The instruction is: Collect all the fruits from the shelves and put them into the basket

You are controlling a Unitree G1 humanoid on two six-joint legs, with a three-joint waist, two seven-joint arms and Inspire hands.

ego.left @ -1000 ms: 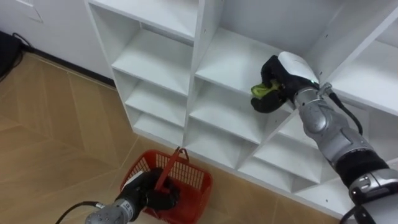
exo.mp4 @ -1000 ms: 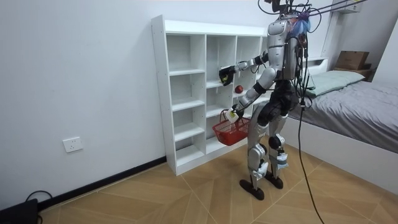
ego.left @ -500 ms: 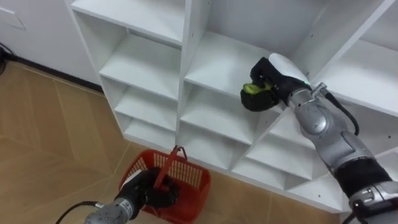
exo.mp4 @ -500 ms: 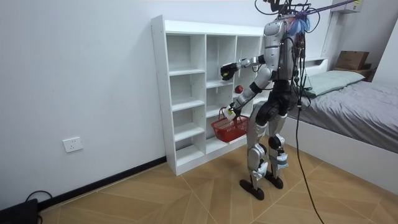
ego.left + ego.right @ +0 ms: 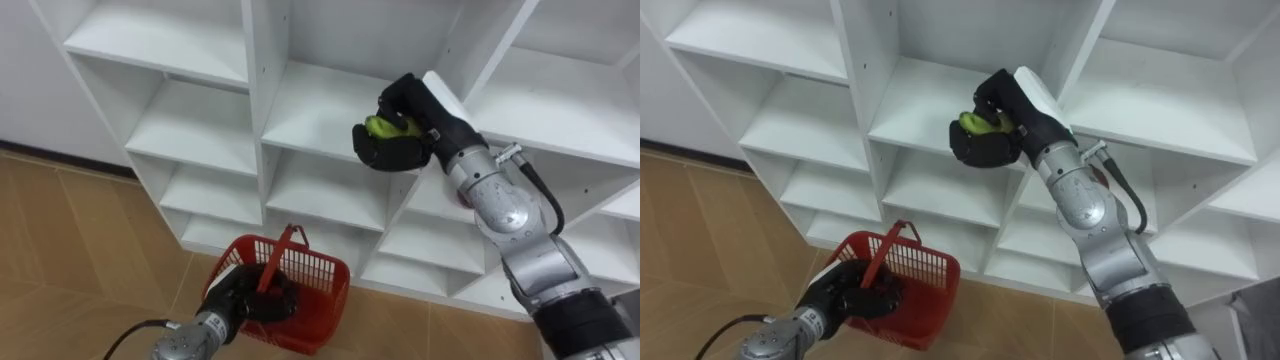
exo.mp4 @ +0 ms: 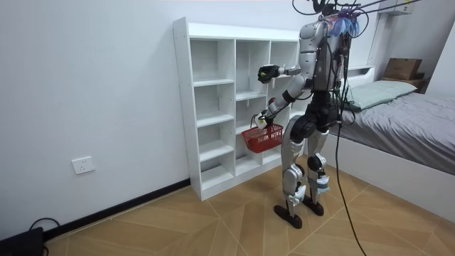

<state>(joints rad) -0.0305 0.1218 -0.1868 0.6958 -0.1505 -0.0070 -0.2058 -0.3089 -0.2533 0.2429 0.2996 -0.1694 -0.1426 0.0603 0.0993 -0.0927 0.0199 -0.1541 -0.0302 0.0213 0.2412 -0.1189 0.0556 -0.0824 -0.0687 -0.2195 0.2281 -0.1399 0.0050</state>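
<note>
Fruit: You see a green fruit held in the right hand. It is up in front of a middle box of the closet, just above that box's shelf.
Right hand: Your right hand has its fingers curled tight round the green fruit.
Left hand: Your left hand is low down. Its fingers are wrapped round the basket handle.
Basket: The red basket hangs from your left hand, lower than the fruit and to its left. It is in front of the bottom shelves and above the wood floor. You cannot tell what is inside it.
Closet: The white closet is made of open boxes.
Red thing: A small red thing peeks out from behind your right forearm, one shelf lower. You cannot tell what it is.
Robot: In the room view it stands upright, facing the closet. A bed is behind it, on the room view's right.
</note>
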